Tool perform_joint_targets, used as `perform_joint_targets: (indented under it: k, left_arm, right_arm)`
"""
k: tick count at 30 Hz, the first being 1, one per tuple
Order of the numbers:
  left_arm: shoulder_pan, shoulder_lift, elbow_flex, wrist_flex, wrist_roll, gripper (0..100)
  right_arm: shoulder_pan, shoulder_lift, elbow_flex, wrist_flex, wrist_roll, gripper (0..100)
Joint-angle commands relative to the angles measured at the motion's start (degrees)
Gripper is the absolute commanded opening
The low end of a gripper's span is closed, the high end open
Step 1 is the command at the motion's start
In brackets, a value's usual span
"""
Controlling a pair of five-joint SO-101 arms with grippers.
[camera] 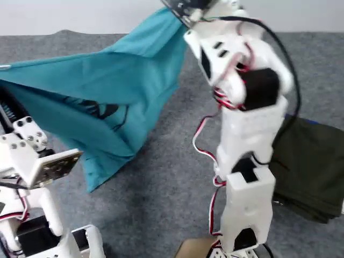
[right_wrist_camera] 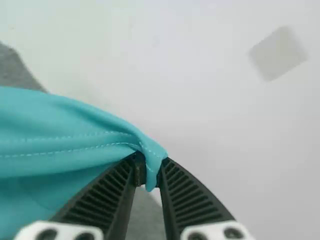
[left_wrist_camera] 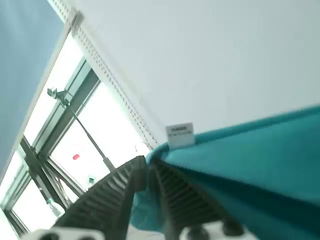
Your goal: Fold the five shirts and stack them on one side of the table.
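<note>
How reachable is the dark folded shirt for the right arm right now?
Probably not yet: the right gripper is shut on the teal shirt, held high. The dark folded shirt lies uncovered beside that arm's base.

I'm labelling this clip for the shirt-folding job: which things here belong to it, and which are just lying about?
Job: teal shirt, gripped by left pincer and right pincer; dark folded garment on the grey table.
Lying about: brown flat piece at the table's near edge; window behind.
</note>
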Motion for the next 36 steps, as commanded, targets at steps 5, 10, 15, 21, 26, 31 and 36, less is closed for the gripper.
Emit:
perform_joint_targets:
  k: [5, 10, 15, 21, 26, 31, 36]
  left_arm:
    - [0.4, -0.3, 2.9, -1.7, -9.2, 0]
    - [0.5, -0.3, 3.6, -1.7, -11.9, 0]
    - [0.7, -0.3, 3.1, -1.8, -13.5, 0]
    - [3.9, -2.3, 2.9, -1.7, -13.5, 0]
    - [5.5, -7.4, 4.2, -1.2, -13.5, 0]
    - [5.3, -13.6, 4.2, -1.3, -13.5, 0]
    - [5.2, -21.0, 5.2, -1.3, -13.5, 0]
  right_arm:
    - [4.9, -13.9, -2.7, -0.3, 5.8, 1.2]
    - [8.4, -19.8, -2.7, -0.3, 10.0, 1.2]
    - [12.4, -23.6, -2.6, -0.3, 11.6, 1.2]
    - [14.5, -26.6, -2.6, -0.3, 12.6, 1.3]
    - [14.5, -29.0, -2.6, -0.3, 12.7, 1.3]
    - [15.3, -33.2, -2.6, -0.3, 15.3, 1.2]
    - [22.4, -37.9, -2.6, -0.4, 15.4, 1.2]
